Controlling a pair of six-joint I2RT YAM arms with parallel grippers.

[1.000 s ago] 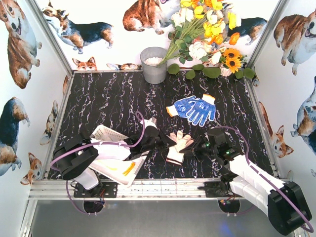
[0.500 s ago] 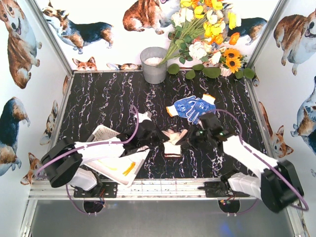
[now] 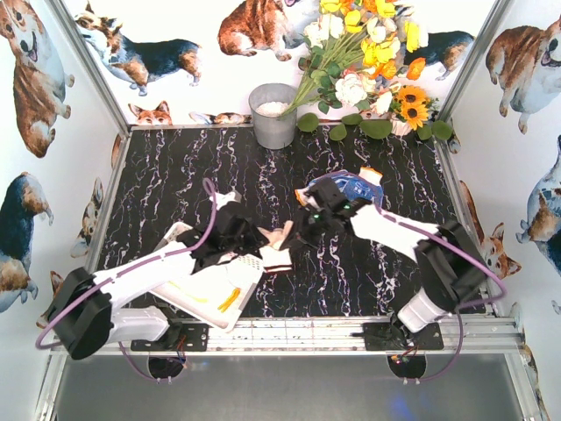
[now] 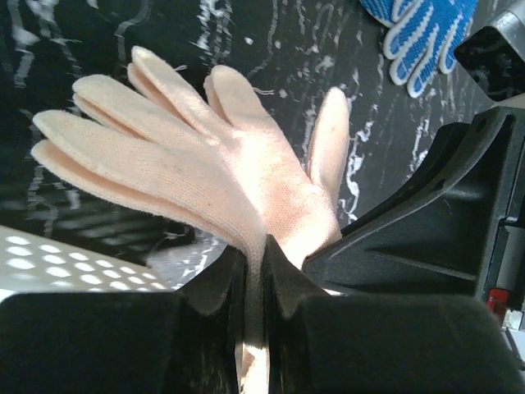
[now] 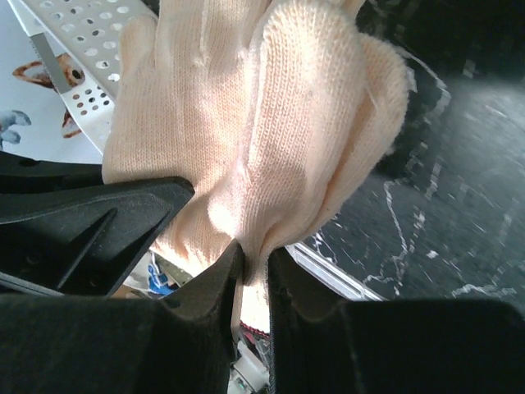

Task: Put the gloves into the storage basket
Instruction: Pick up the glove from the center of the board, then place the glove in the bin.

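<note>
Movement over the last second had carried both arms leftward, bringing the cream knit gloves (image 3: pixel 279 250) from mid-surface to the edge of the shallow white slotted plastic basket (image 3: pixel 206 307), so the drop into it looked close. The left hand (image 4: pixel 256 271) had finished clenching and pinched the gloves near the cuff, their fingers fanned above the black marbled surface (image 3: pixel 175 175). Opposite, the right hand (image 5: pixel 254 267) was clenched on the same cream fabric, jaws nearly together. Farther right, blue dotted gloves (image 3: pixel 358 183) lay on the surface, not yet collected.
</note>
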